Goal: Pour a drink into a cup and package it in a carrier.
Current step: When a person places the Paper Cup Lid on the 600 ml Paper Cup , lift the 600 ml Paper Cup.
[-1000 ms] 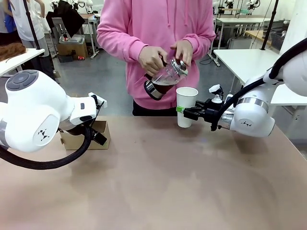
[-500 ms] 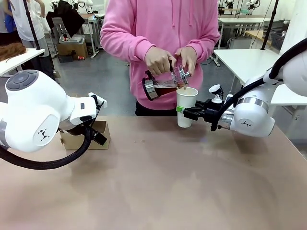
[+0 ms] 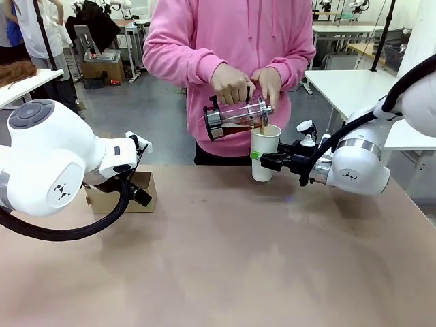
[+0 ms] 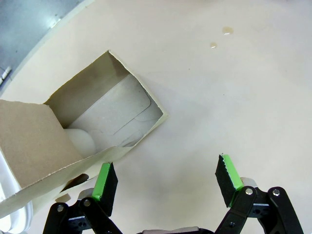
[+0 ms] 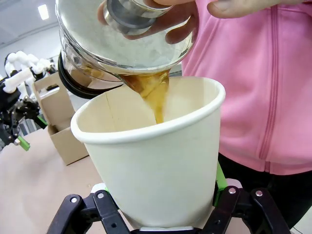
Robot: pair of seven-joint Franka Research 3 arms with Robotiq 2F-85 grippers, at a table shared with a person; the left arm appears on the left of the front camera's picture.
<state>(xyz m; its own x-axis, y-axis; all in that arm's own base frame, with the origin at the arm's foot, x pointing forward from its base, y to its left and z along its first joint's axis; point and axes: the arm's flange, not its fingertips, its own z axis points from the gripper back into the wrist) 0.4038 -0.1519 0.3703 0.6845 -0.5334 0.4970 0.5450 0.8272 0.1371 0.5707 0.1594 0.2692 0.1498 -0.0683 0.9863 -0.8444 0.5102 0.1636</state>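
Observation:
A person in a pink hoodie tilts a clear glass jug (image 3: pixel 235 117) with both hands over a white paper cup (image 3: pixel 264 151). The brown drink (image 5: pixel 156 97) streams from the jug (image 5: pixel 122 39) into the cup (image 5: pixel 151 165). My right gripper (image 3: pixel 262 158) is shut on the cup's lower half and holds it upright just above the table; in the right wrist view this gripper (image 5: pixel 160 189) clasps both sides. The brown cardboard carrier (image 3: pixel 122 194) stands at the far left. Just beside the carrier (image 4: pixel 97 131), my left gripper (image 4: pixel 166 176) hangs open and holds nothing.
The tan table (image 3: pixel 225 259) stretches wide and bare in front of both arms. A few small drops (image 4: pixel 225 30) lie on it near the carrier. White tables (image 3: pixel 347 82) stand behind the person at the right.
The person has lowered and tipped the jug until its spout is over the cup's rim, and the drink now flows. Both grippers stay where they were.

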